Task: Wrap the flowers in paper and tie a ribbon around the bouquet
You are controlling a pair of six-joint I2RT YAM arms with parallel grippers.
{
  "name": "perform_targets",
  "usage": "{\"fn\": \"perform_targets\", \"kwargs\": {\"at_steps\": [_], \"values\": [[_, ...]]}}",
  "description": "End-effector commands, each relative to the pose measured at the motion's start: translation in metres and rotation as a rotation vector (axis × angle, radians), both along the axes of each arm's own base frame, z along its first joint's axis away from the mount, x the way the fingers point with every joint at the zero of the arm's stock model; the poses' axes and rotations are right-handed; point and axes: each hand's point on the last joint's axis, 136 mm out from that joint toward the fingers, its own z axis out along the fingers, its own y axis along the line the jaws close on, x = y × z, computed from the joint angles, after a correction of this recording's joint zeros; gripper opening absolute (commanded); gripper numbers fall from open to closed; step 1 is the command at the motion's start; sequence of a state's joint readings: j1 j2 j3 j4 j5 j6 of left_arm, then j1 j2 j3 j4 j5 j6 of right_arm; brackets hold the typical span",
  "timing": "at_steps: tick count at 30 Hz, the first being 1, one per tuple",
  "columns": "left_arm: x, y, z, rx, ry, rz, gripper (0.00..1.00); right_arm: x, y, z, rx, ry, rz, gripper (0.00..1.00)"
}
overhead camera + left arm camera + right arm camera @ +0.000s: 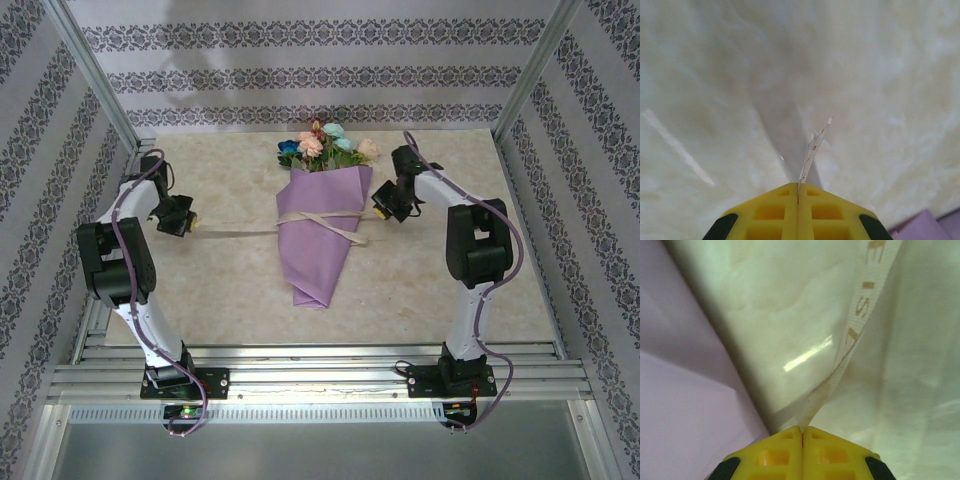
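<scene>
The bouquet lies at the table's middle as a lilac paper (322, 250) cone, its tip toward me. The flowers (325, 145) show at its wide far end. The cream ribbon (240, 231) crosses over the cone, and one strand runs left along the table. My left gripper (192, 222) is shut on that strand's end; in the left wrist view a short ribbon (812, 150) tip pokes out past the closed left gripper (798, 187). My right gripper (381, 209), beside the cone's right edge, is shut on the other end. In the right wrist view the lettered ribbon (856, 332) rises from the right gripper (802, 430), next to the lilac paper (680, 400).
The pale marble-look tabletop (220, 290) spreads on all sides of the cone. Patterned walls and metal frame posts (95, 75) close in the back and sides. A metal rail (320, 375) with both arm bases runs along the near edge.
</scene>
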State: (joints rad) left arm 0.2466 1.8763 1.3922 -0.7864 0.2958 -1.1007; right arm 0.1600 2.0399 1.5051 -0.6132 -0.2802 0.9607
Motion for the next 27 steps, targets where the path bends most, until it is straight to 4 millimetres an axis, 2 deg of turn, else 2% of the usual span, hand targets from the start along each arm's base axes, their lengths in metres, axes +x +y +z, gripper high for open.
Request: {"fn": "perform_targets", "kwargs": {"at_steps": [1,2,3,5,8,10,12,14,16,19,21,24,27], "values": [[-0.021,-0.003,-0.001,0.021,0.059,-0.040,0.00,-0.007,-0.008,0.015,-0.007,-0.036,0.030,0.00],[-0.023,-0.008,-0.003,0.014,0.067,-0.049,0.03,-0.006,-0.007,0.015,0.002,-0.040,0.032,0.00],[-0.027,-0.013,-0.005,0.003,0.077,-0.053,0.14,-0.006,-0.005,0.015,0.013,-0.040,0.038,0.00],[-0.032,-0.025,-0.004,-0.019,0.070,-0.050,0.26,-0.004,0.001,0.016,0.027,-0.043,0.052,0.00],[-0.041,-0.040,0.012,-0.009,0.056,-0.036,0.48,-0.003,0.006,0.018,0.029,-0.047,0.065,0.00],[-0.042,-0.056,0.027,-0.019,0.024,-0.032,0.57,-0.003,0.005,0.018,0.021,-0.049,0.063,0.00],[-0.038,-0.085,0.037,-0.054,-0.004,-0.067,0.62,-0.003,0.005,0.017,0.021,-0.049,0.064,0.00],[-0.032,-0.125,0.040,-0.128,-0.016,-0.112,0.64,-0.003,0.006,0.016,0.026,-0.047,0.065,0.00],[-0.025,-0.168,0.032,-0.221,-0.030,-0.107,0.64,-0.003,0.006,0.016,0.029,-0.048,0.065,0.00],[-0.014,-0.209,0.012,-0.299,-0.031,-0.037,0.64,-0.002,0.009,0.016,0.033,-0.050,0.069,0.00],[-0.002,-0.218,0.001,-0.311,-0.035,0.027,0.65,-0.003,0.010,0.017,0.035,-0.052,0.073,0.00],[0.017,-0.214,-0.010,-0.286,-0.048,0.130,0.66,-0.003,0.010,0.017,0.040,-0.056,0.077,0.00],[0.020,-0.218,-0.023,-0.306,-0.011,0.201,0.66,-0.005,0.010,0.017,0.044,-0.055,0.076,0.00]]}}
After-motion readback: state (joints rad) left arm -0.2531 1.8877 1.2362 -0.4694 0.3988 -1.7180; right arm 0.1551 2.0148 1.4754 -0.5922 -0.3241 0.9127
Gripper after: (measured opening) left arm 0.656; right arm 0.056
